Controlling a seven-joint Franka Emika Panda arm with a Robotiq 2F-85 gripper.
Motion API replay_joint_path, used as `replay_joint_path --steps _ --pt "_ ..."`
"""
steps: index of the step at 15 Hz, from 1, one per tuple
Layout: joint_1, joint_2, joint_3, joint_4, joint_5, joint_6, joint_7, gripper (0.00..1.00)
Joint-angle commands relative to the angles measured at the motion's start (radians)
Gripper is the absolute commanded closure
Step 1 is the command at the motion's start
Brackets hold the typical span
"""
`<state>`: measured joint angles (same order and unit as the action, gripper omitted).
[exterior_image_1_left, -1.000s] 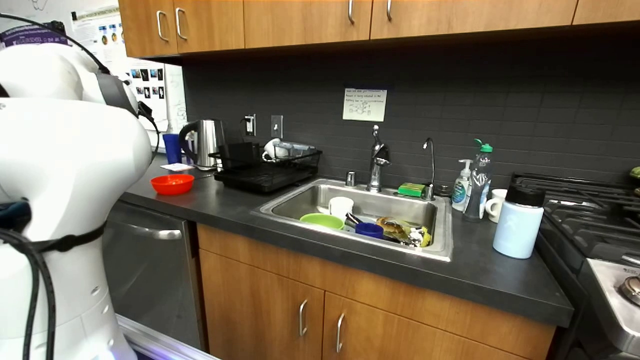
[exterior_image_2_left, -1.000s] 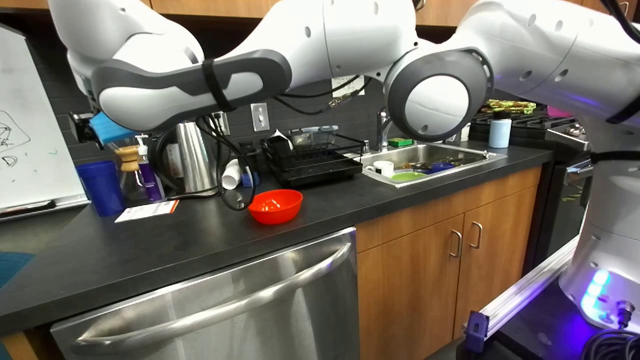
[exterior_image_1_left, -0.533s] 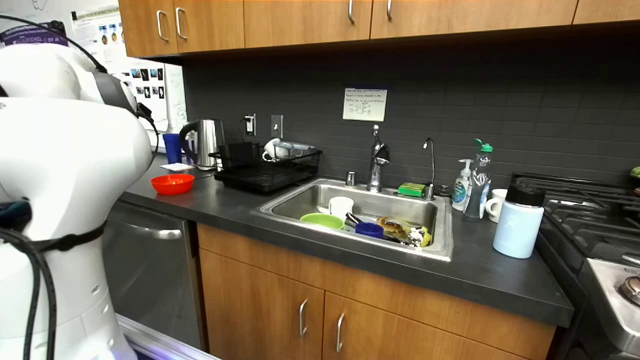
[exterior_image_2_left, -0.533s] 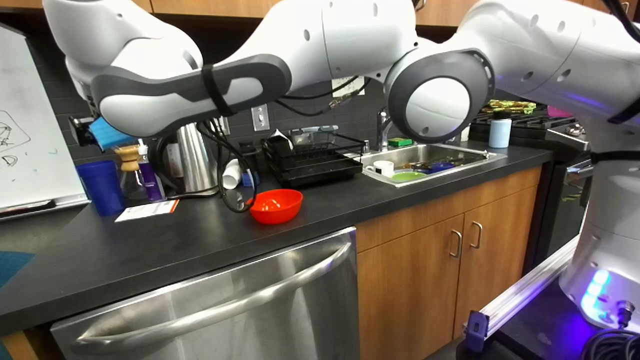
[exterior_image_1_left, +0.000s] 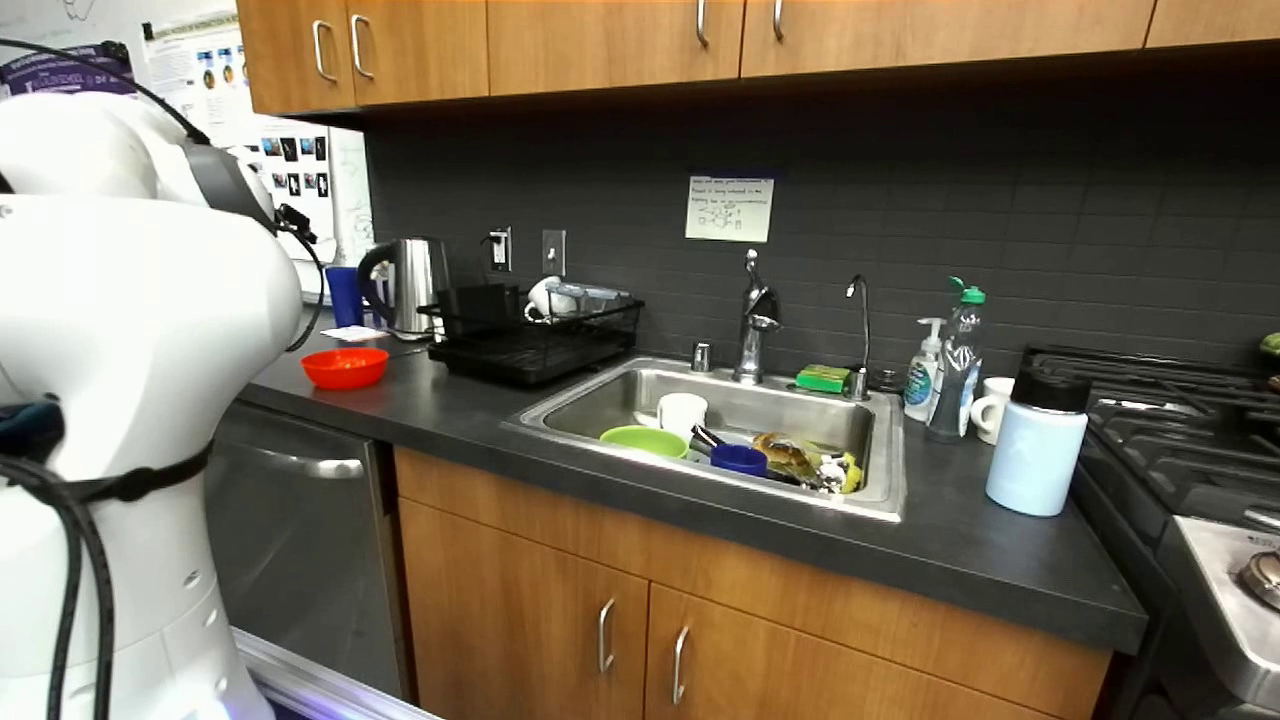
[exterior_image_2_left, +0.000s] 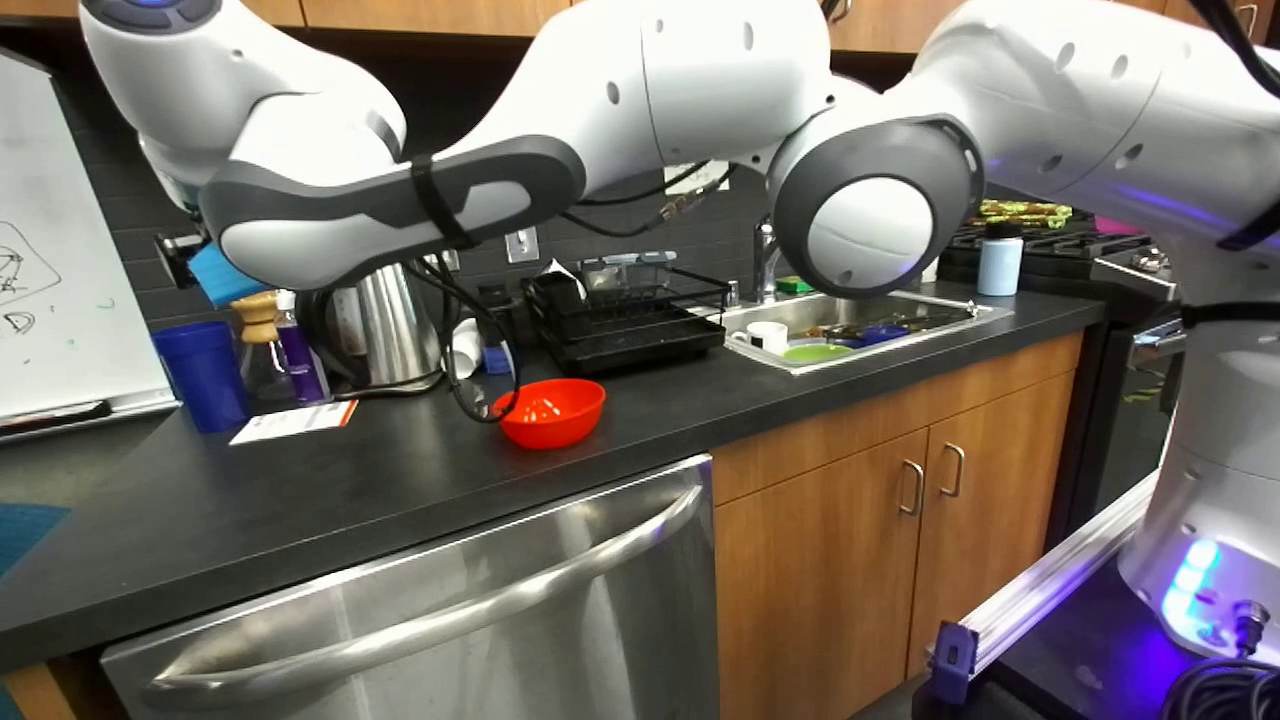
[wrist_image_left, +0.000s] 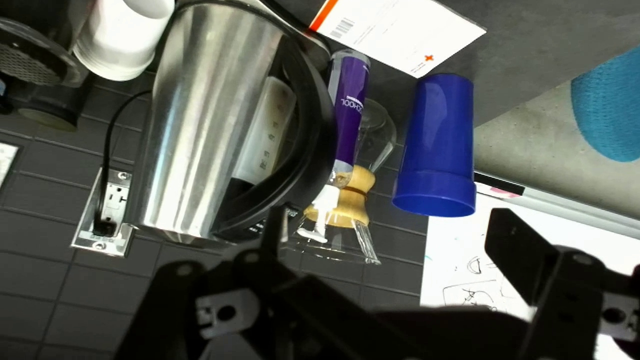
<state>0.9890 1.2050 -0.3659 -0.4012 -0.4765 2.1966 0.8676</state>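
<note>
Claw (wrist_image_left: 388, 220), spread wide, partly hides kettle (wrist_image_left: 195, 130) and whiteboard (wrist_image_left: 452, 247).

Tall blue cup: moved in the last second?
No, in no direction: in an exterior view the tall blue cup lines up with the whiteboard just as before.

The desk (exterior_image_1_left: 960, 525) bears one kettle (wrist_image_left: 200, 120), one blue cup (wrist_image_left: 437, 142), one glass carafe (wrist_image_left: 356, 200), one purple bottle (wrist_image_left: 351, 112), one red bowl (exterior_image_2_left: 553, 418), one dish rack (exterior_image_1_left: 505, 365), one light-blue flask (exterior_image_1_left: 1036, 460) and two soap bottles (exterior_image_1_left: 957, 378); the sink (exterior_image_1_left: 888, 457) holds one white mug (exterior_image_1_left: 681, 412) and one green bowl (exterior_image_1_left: 643, 441).
</note>
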Motion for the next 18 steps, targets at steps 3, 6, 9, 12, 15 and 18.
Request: replay_joint_path --steps 3,6,9,12,15,18 --pt "0.020 0.010 -0.060 -0.025 -0.039 -0.006 0.079 0.00" --pt "0.022 0.028 -0.069 -0.013 -0.039 -0.029 0.096 0.00" --pt "0.031 0.035 -0.090 -0.025 -0.044 -0.038 0.111 0.00" --pt "0.030 0.042 -0.107 -0.024 -0.050 -0.069 0.117 0.00" --pt "0.022 0.049 -0.132 -0.022 -0.060 -0.094 0.137 0.00" --pt "0.008 0.053 -0.157 -0.017 -0.071 -0.141 0.157 0.00"
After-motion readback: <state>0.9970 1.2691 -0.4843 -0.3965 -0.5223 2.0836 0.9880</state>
